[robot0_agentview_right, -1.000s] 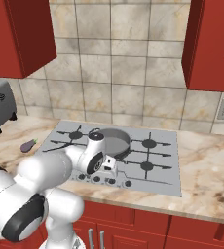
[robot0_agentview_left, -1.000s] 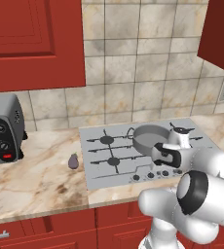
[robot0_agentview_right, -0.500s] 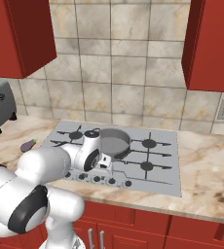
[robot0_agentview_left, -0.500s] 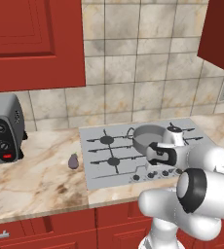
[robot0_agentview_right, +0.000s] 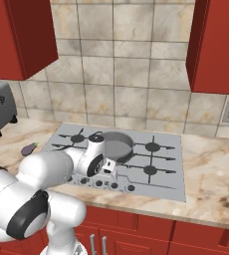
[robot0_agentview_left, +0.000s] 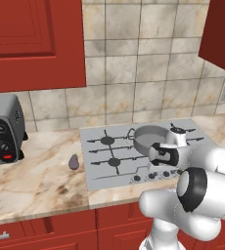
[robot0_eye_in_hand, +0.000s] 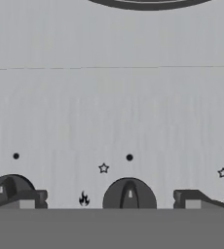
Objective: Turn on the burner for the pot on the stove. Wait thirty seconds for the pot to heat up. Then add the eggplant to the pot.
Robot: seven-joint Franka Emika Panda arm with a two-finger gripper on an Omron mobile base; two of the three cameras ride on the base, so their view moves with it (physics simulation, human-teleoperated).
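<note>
one tiny purple eggplant (robot0_agentview_left: pixel 74 162) lies left of stove (robot0_agentview_left: pixel 102 158).

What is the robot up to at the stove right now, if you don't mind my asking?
The arm has its open gripper down at the knob row on the front of the stove, one knob between its fingertips, nothing held. The pot sits on a burner. The eggplant lies on the counter left of the stove.
</note>
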